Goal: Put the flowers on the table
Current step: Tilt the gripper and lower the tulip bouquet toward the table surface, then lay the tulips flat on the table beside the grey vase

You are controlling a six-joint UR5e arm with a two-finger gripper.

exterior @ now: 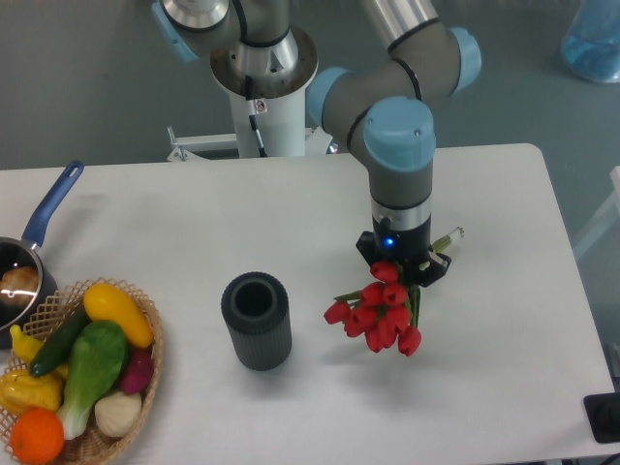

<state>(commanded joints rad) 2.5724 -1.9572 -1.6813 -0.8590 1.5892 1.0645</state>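
- So my jaws (402,270) are pointing straight down over the right half of the white surface (504,368), clamped on the flowers (380,312), grabbing them around the stems.
- The red tulip heads spill out just below the jaws and a bit to the left, fanned in a tight clump, low over the surface. Can't honestly tell if the lowest blooms are touching it or just hanging above.
- A green leaf or two pokes out left of the clump, and a bit of pale stem end sticks out to the right of the jaws.
- Little blue light on my wrist, right above the jaws.
- Left of the jaws, well apart from the tulips: a dark ribbed cylinder (257,321) standing upright, open top.
- Way further left, at the edge: a wicker basket (145,373) stuffed with vegetables (yellow, green, purple, orange stuff).
- Just behind the basket there's a pot with a blue handle (51,204), partly cut off by the frame.
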